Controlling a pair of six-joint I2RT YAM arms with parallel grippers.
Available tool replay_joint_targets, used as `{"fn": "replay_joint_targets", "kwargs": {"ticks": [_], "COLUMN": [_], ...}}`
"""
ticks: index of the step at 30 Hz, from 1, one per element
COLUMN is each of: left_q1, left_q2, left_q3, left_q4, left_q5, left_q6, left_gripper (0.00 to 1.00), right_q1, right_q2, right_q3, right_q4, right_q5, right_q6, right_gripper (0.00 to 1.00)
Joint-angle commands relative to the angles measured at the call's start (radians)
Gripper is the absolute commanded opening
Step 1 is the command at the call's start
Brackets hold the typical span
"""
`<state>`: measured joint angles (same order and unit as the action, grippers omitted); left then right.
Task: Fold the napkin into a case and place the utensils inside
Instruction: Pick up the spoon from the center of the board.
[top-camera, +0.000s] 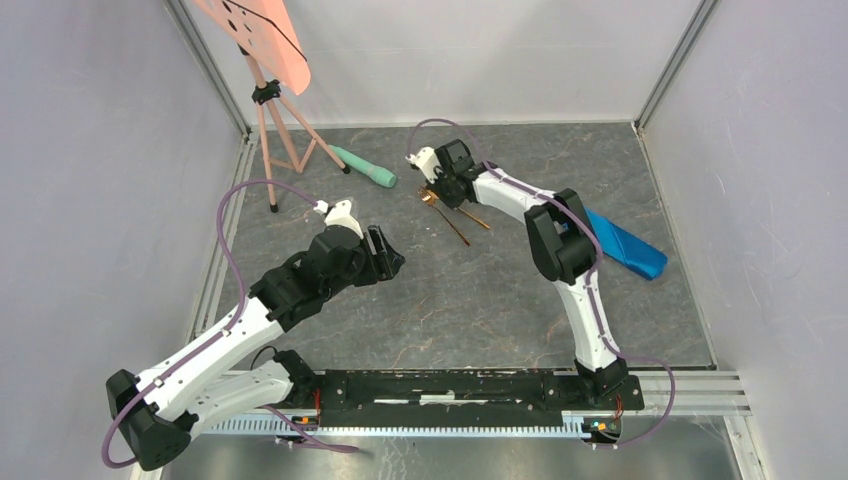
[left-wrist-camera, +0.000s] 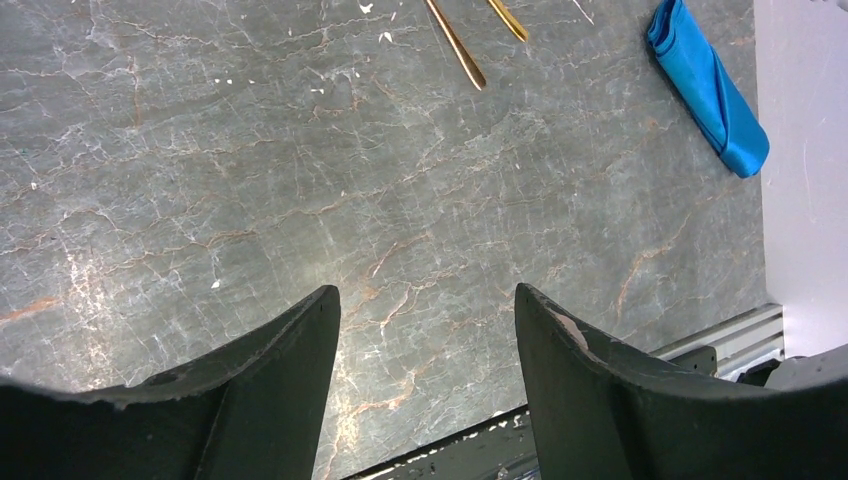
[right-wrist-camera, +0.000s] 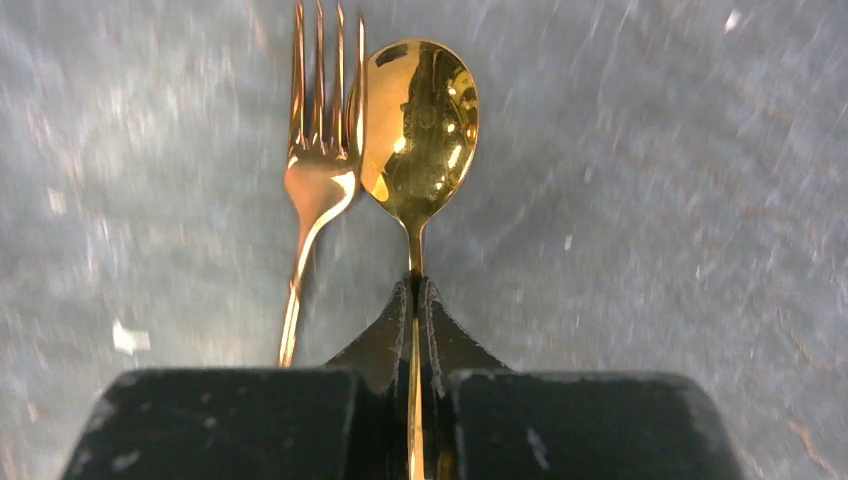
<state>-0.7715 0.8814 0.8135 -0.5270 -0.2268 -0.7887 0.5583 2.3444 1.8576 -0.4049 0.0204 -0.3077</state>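
Note:
The bright blue napkin (top-camera: 622, 246) lies folded as a narrow case by the right wall; it also shows in the left wrist view (left-wrist-camera: 710, 88). Two copper-gold utensils, a spoon (right-wrist-camera: 420, 125) and a fork (right-wrist-camera: 318, 170), lie at the back middle of the table (top-camera: 455, 215). My right gripper (right-wrist-camera: 414, 285) is shut on the spoon's handle just behind the bowl; in the top view it sits over the utensils' heads (top-camera: 440, 186). The fork lies free beside the spoon on its left. My left gripper (left-wrist-camera: 428, 300) is open and empty above bare table, left of centre (top-camera: 385, 255).
A mint-green cylinder lies at the back left. A pink tripod (top-camera: 275, 130) with a pink board stands in the back left corner. Walls close the table on three sides. A metal rail (top-camera: 480, 390) runs along the near edge.

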Motion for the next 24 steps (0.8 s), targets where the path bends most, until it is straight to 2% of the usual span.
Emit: {"fn": "replay_joint_targets", "kwargs": {"ticks": [1, 6, 9, 12, 15, 18, 21, 24], "left_q1": [0.007, 0.01, 0.01, 0.014, 0.02, 0.027, 0.032, 0.037], "left_q2": [-0.018, -0.014, -0.013, -0.028, -0.049, -0.063, -0.068, -0.079], "left_q3": [0.013, 0.004, 0.009, 0.006, 0.001, -0.002, 0.005, 0.017], "left_q4": [0.023, 0.048, 0.044, 0.034, 0.029, 0.028, 0.024, 0.014], "left_q5": [0.004, 0.022, 0.03, 0.02, 0.013, 0.013, 0.023, 0.03], "left_q6": [0.009, 0.011, 0.015, 0.023, 0.034, 0.045, 0.062, 0.078], "left_gripper": [0.72, 0.72, 0.72, 0.72, 0.72, 0.73, 0.73, 0.73], "right_q1": [-0.029, -0.035, -0.037, -0.037, -0.037, -0.037, -0.037, -0.038], "right_q2": [-0.111, -0.125, -0.063, -0.014, -0.008, -0.018, 0.028, 0.025], "right_q3": [-0.168, -0.189, -0.119, -0.068, -0.069, -0.1, -0.038, -0.04], "right_q4": [-0.196, -0.118, -0.142, -0.171, -0.184, -0.166, -0.276, -0.277], "right_q5": [-0.017, -0.06, -0.077, -0.082, -0.094, -0.148, -0.225, -0.201], "right_q6": [-0.13, -0.122, -0.123, -0.122, -0.129, -0.159, -0.229, -0.212], "right_gripper": [0.0, 0.32, 0.38, 0.37, 0.32, 0.24, 0.16, 0.06]}}
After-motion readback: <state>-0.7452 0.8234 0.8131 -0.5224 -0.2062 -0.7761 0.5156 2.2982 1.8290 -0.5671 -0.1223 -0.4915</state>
